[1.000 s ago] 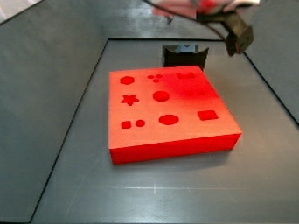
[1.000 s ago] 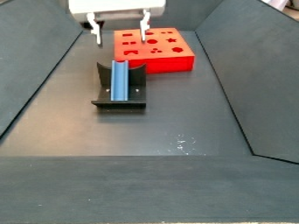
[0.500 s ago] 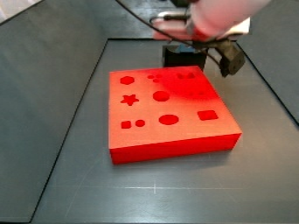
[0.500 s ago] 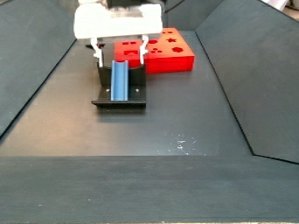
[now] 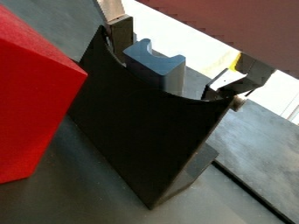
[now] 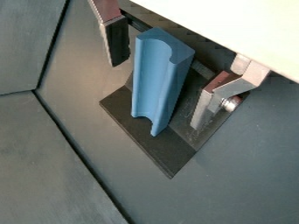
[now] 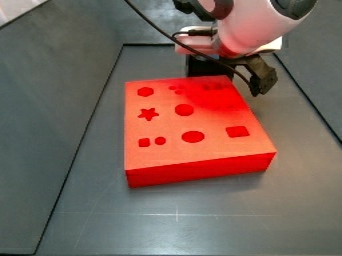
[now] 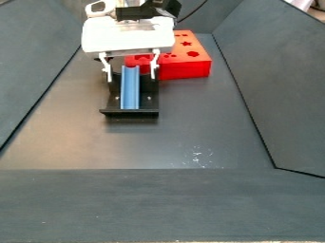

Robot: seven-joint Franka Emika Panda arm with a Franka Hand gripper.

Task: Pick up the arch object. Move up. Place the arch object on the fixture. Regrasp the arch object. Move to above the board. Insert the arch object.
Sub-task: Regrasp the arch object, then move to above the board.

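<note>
While the arch object rests in the fixture beside the board, the gripper straddles it with fingers spread and not touching, so an off-centre closing could tilt the piece and spoil the regrasp.

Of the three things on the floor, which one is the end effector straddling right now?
The blue-grey arch object, leaning in the dark fixture; the end effector has a finger on each side. The red board lies beyond it.
</note>
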